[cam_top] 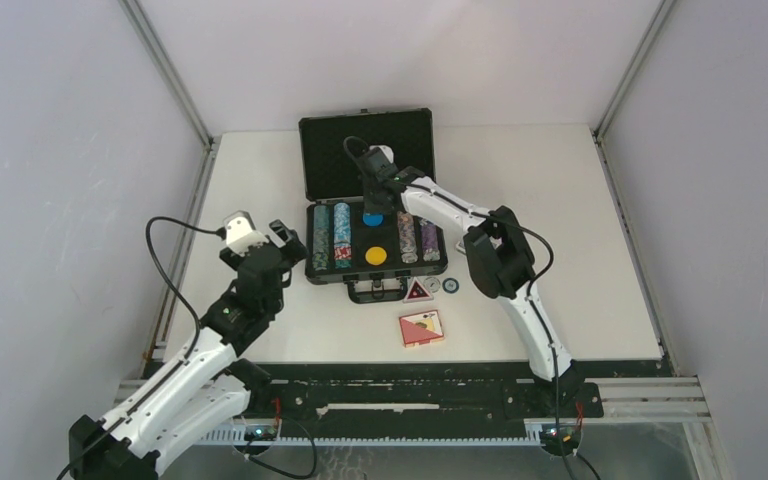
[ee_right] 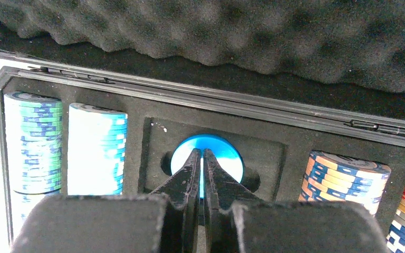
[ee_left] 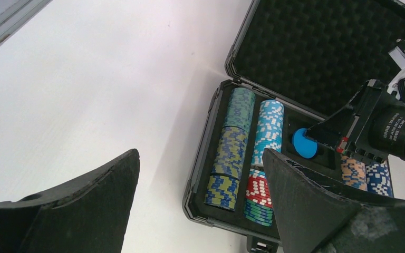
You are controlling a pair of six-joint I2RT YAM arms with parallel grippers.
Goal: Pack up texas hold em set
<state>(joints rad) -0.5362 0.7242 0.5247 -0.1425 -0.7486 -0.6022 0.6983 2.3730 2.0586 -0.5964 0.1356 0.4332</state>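
The black foam-lined briefcase (cam_top: 310, 268) of the texas hold em set lies open, its lid (cam_top: 365, 150) raised at the back. Rows of chips (cam_top: 341, 235) fill its side slots. A blue round button (ee_right: 227, 155) lies flat in the upper middle pocket, and a yellow one (cam_top: 376, 254) lies below it. My right gripper (ee_right: 201, 153) hangs just over the blue button, fingers pressed nearly together with nothing between them. My left gripper (ee_left: 200, 155) stands open over the table beside the case's left front corner. A red card deck (cam_top: 421, 328) and a triangular button (cam_top: 417, 292) lie outside the case.
Two small round buttons (cam_top: 432, 285) (cam_top: 450, 285) lie on the table by the case's front right corner. The case handle (cam_top: 375, 292) sticks out toward the arms. Metal frame posts and grey walls close in the white table (cam_top: 580, 220).
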